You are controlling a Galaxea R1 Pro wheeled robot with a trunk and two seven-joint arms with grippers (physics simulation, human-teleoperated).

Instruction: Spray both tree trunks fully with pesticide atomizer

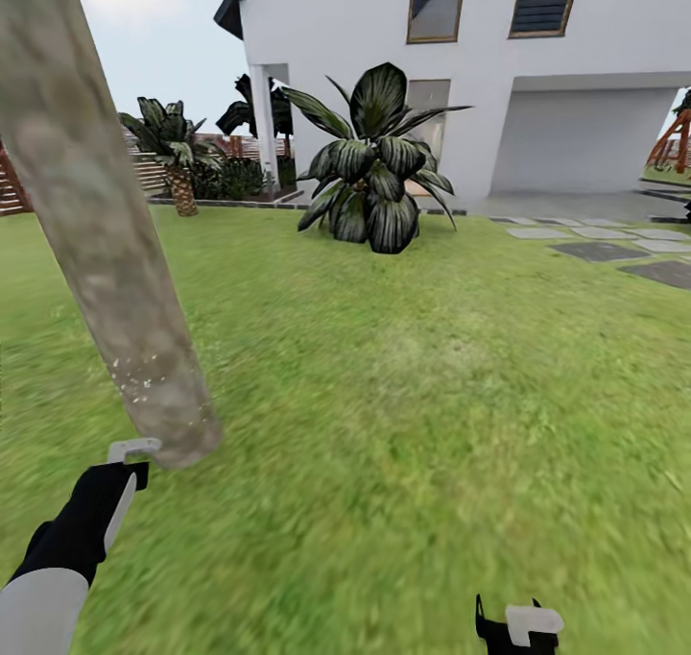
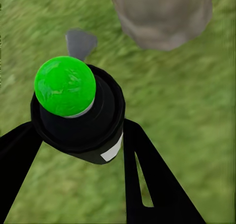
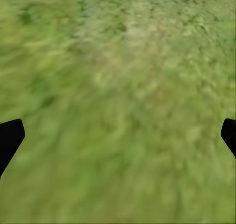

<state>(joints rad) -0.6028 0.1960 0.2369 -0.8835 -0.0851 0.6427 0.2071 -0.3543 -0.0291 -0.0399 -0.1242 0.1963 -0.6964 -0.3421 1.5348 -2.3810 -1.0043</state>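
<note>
The lawn (image 1: 403,405) spreads wide under both arms, and the one task tree in reach shows as a thick mottled tree trunk (image 1: 96,213) rising just ahead of the left gripper (image 2: 81,135). That gripper is clamped on the pesticide atomizer (image 2: 78,111) — black body between the two fingers, its tip glowing green here, aimed at the trunk's foot (image 2: 162,15). Fine white specks dot the bark low down, so I judge spraying is under way; doing it well means keeping the nozzle square to the bark and sweeping upward and around. The right gripper (image 3: 118,135) hangs spread wide over bare grass — holding nothing.
</note>
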